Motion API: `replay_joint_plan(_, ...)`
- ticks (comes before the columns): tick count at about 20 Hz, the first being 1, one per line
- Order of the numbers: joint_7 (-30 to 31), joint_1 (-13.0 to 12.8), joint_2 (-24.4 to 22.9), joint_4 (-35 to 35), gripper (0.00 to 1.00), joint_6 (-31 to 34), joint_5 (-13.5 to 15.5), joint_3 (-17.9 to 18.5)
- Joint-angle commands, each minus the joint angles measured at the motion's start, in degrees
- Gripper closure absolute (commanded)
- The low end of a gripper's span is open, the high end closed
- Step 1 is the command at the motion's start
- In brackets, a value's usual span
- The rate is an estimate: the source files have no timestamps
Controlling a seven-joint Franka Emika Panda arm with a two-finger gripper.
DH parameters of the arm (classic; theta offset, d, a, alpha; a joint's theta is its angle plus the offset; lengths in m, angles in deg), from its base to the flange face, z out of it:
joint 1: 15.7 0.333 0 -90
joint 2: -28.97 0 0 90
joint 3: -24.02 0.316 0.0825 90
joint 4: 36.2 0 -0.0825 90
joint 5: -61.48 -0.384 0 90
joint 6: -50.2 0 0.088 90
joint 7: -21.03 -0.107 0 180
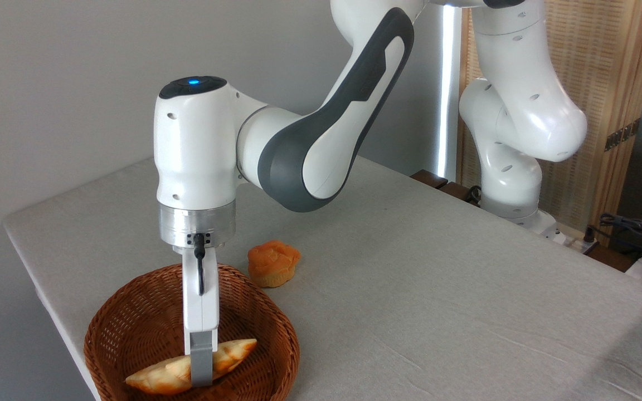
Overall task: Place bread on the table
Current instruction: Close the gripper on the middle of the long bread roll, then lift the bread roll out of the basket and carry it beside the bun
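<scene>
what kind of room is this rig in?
Probably a lab or office corner set up for demos: a robot arm bolted by a cloth-covered table, loose cables at the right, a slatted wooden screen behind.

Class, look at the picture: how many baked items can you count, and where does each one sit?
2. The long pale bread lies inside the wicker basket, partly behind the gripper. The small orange bun sits on the table just behind the basket. Nothing else seems hidden.
</scene>
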Motion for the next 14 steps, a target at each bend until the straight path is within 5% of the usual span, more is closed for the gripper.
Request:
replay_joint_plan(1, -0.60, 0.09, -2.55, -0.11, 0.68, -0.84, 1.46, -0.63)
replay_joint_plan(5, -0.60, 0.00, -7.03, -0.20, 0.67, 2.31, 4.45, -0.73)
replay_joint_plan(14, 2.30, 0.00, -17.67, -0.90, 0.66, 23.13, 4.54, -0.11)
